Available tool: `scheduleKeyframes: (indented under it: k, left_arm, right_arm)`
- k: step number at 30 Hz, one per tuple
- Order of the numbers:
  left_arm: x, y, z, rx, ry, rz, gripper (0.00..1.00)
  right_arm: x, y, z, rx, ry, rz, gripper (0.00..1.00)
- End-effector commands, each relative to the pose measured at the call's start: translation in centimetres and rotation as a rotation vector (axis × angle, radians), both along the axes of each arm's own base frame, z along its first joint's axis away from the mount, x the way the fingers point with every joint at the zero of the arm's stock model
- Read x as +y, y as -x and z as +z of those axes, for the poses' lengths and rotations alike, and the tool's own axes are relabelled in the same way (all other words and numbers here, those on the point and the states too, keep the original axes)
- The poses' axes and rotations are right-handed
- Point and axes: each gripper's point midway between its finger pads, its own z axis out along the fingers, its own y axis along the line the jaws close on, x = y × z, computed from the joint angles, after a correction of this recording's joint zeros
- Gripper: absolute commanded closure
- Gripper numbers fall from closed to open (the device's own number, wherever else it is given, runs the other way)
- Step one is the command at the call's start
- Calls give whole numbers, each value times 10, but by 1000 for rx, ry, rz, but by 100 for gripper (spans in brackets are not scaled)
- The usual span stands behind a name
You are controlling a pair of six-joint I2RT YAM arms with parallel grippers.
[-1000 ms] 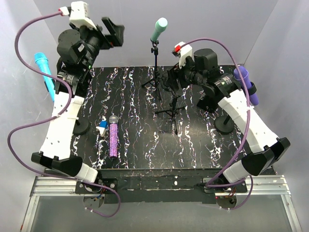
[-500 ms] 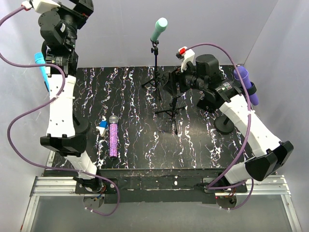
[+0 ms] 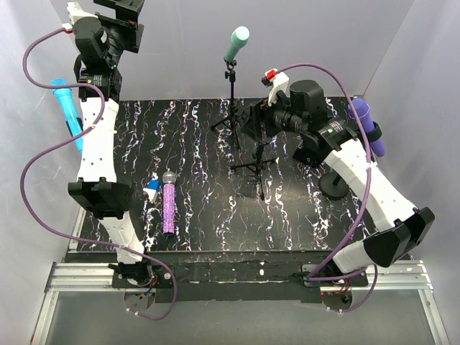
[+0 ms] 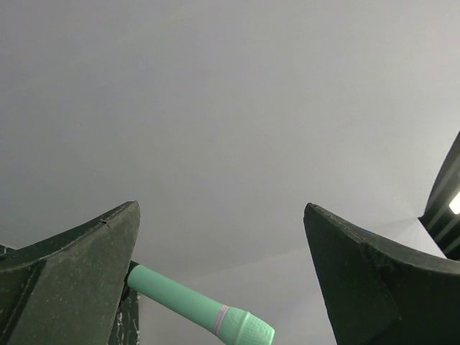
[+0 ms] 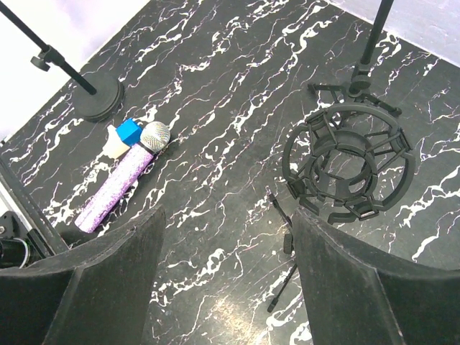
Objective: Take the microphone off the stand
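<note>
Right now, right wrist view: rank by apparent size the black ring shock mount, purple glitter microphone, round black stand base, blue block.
1. black ring shock mount (raised nearer the camera, so probably flattered)
2. purple glitter microphone
3. round black stand base
4. blue block

txt/labels: none legible | brands, nrs, signs: none readable in any view | top, L wrist, R wrist cams all checked
</note>
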Motion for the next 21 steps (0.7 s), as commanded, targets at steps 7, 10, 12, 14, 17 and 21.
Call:
scheduleKeyframes:
  k: [7, 10, 12, 14, 17, 21]
  left_arm:
    - [-11, 24, 37, -73, 88, -86, 2]
    - [-8, 23, 39, -94, 67, -61, 2]
    - [-7, 24, 40, -125, -1, -49, 2]
    - [-4, 25, 32, -120, -61, -21, 2]
    - [-22, 33, 6, -202, -415, -84, 2]
    - [-46, 58, -79, -155, -740, -287, 2]
  right_arm:
    - [11, -11, 30, -71, -65, 13, 22]
    - [12, -13, 31, -71, -65, 12, 22]
    - [12, -15, 30, -73, -61, 11, 22]
    - [11, -16, 31, -75, -57, 4, 22]
    - [9, -10, 30, -91, -36, 27, 22]
    - [4, -1, 20, -90, 11, 64, 22]
